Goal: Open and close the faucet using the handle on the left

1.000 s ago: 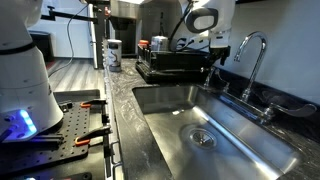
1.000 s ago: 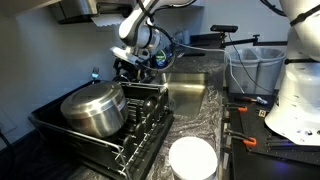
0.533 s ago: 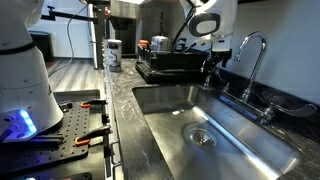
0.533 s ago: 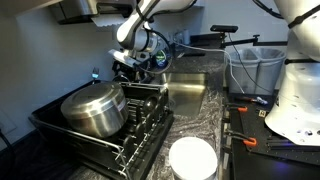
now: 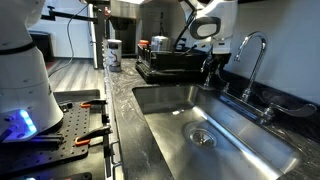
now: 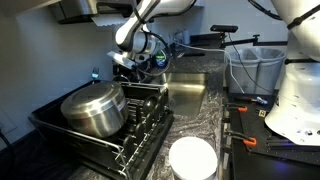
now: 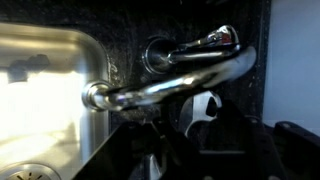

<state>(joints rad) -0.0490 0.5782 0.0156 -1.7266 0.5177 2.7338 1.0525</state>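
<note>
Steel sink (image 5: pixel 235 140), shiny chrome gooseneck faucet (image 7: pixel 180 83)

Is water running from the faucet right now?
No: in an exterior view, no stream falls from the faucet spout into the sink.

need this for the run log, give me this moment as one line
gripper: hovers near handle | jaws: state unclear | handle: no contact visible | faucet: no water visible
</note>
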